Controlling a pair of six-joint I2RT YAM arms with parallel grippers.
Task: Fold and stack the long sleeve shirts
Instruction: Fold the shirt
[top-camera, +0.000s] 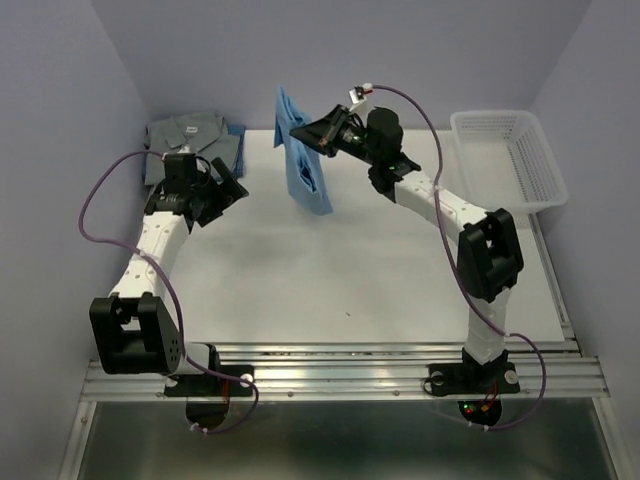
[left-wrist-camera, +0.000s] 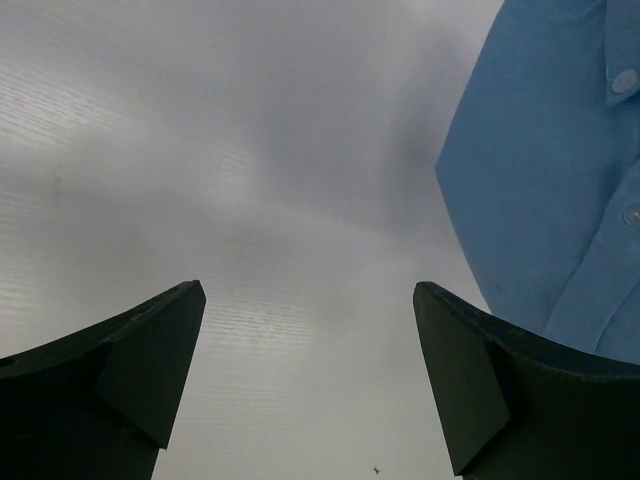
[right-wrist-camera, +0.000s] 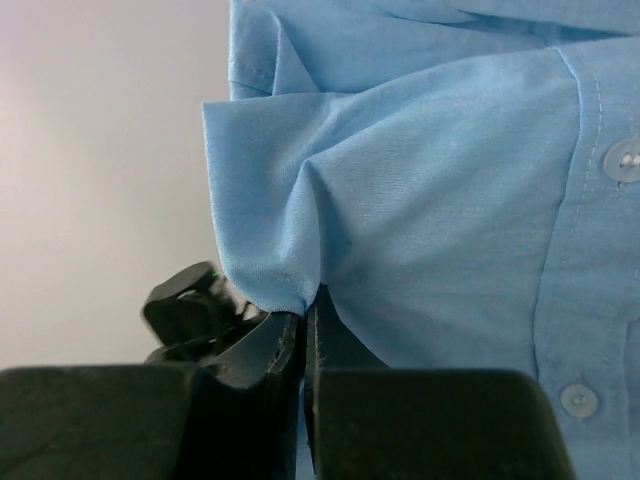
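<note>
A light blue shirt (top-camera: 303, 160) hangs above the table at the back centre, pinched by my right gripper (top-camera: 305, 130), which is shut on a fold of its cloth (right-wrist-camera: 270, 250). In the right wrist view the jaws meet with the blue fabric between them, and white buttons (right-wrist-camera: 624, 160) run down the placket. A grey-green shirt (top-camera: 190, 140) lies folded at the back left corner. My left gripper (top-camera: 228, 190) stands open just in front of it, nothing between its fingers (left-wrist-camera: 140, 350), with the blue shirt (left-wrist-camera: 560, 170) to its right.
A white mesh basket (top-camera: 510, 155) sits at the back right of the table. A dark blue cloth edge (top-camera: 238, 130) shows beside the grey-green shirt. Purple walls close in the back and sides. The white tabletop (top-camera: 330, 270) spreads in front of both arms.
</note>
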